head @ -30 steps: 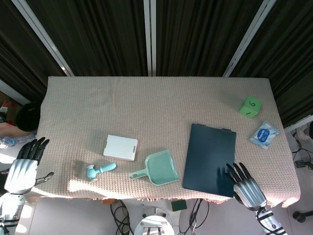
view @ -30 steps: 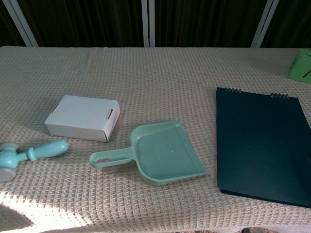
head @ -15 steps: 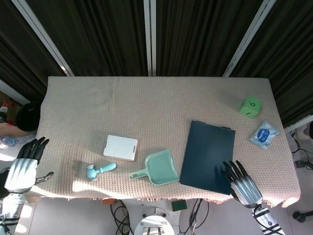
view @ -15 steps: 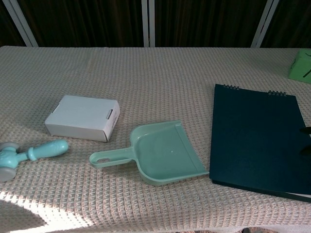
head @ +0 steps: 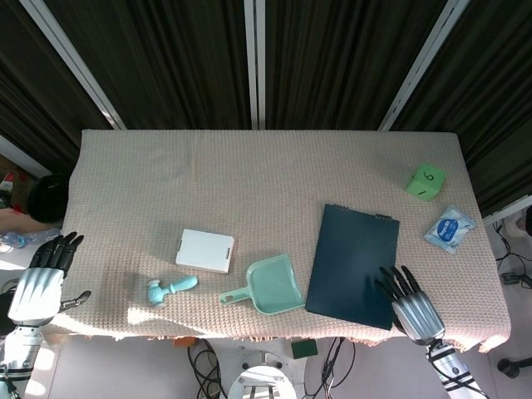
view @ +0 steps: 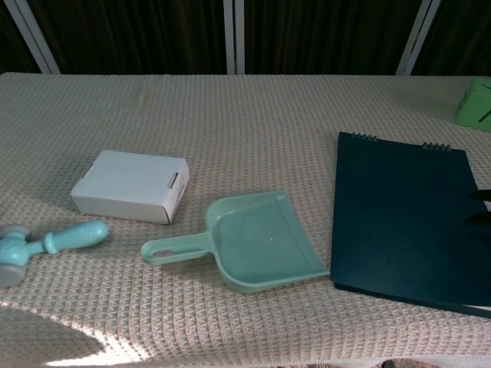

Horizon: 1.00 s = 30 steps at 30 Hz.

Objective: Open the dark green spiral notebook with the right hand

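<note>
While your right hand (head: pixel 410 304) is resting its spread fingertips on the dark green spiral notebook (head: pixel 352 266), the cover is lying closed.

From the head view, you are keeping that hand at the near right corner of the notebook, fingers apart and gripping nothing; the notebook is lying flat on the table (head: pixel 266 179), just right of the green dustpan (head: pixel 271 288). Your left hand (head: pixel 40 283) is hanging off the table's left edge, fingers apart, holding nothing. From the chest view, the notebook (view: pixel 403 215) is lying with its spiral at the far edge, almost touching the dustpan (view: pixel 249 242); only dark fingertips (view: pixel 479 195) are showing at the right border.
</note>
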Each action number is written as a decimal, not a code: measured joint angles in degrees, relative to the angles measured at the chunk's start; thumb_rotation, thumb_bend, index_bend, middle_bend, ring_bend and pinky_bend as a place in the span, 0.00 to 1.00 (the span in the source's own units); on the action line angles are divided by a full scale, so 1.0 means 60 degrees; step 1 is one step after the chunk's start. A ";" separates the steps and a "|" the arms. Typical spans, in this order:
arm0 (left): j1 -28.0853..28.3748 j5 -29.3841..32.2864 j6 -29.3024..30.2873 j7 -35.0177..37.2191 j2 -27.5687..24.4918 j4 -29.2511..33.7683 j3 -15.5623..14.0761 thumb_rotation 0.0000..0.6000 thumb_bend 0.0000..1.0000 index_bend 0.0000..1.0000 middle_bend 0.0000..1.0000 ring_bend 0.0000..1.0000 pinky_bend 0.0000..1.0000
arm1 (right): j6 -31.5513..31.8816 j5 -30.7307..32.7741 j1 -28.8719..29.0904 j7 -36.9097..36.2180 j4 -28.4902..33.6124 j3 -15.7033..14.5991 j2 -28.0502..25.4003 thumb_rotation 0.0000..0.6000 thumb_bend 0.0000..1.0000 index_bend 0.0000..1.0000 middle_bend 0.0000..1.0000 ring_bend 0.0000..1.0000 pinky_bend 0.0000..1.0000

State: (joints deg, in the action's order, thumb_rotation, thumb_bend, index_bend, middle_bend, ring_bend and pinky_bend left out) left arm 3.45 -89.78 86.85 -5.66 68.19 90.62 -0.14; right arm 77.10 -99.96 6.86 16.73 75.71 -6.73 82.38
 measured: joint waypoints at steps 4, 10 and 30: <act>-0.0025 0.0062 0.0017 0.0044 -0.0011 -0.0025 0.0013 1.00 0.06 0.07 0.05 0.06 0.12 | -0.0094 0.0036 0.0075 0.0034 0.0024 0.0002 0.0029 1.00 0.46 0.18 0.00 0.00 0.00; -0.0022 0.0079 -0.0003 0.0100 -0.0032 -0.0053 0.0016 1.00 0.06 0.07 0.05 0.06 0.12 | 0.0011 0.0019 0.0060 0.0015 0.0035 -0.0038 0.0018 1.00 0.46 0.18 0.00 0.00 0.00; -0.0054 0.0093 0.0036 0.0193 -0.0079 -0.0056 0.0011 1.00 0.06 0.07 0.05 0.06 0.12 | 0.0634 -0.0477 0.0245 -0.0369 -0.0524 0.0052 0.0785 1.00 0.47 0.57 0.05 0.00 0.00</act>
State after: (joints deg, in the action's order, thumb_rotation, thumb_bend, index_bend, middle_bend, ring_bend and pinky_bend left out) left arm 3.12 -89.22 87.07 -4.50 67.71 90.28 -0.07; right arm 80.91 -102.83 8.34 14.51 72.57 -6.41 87.09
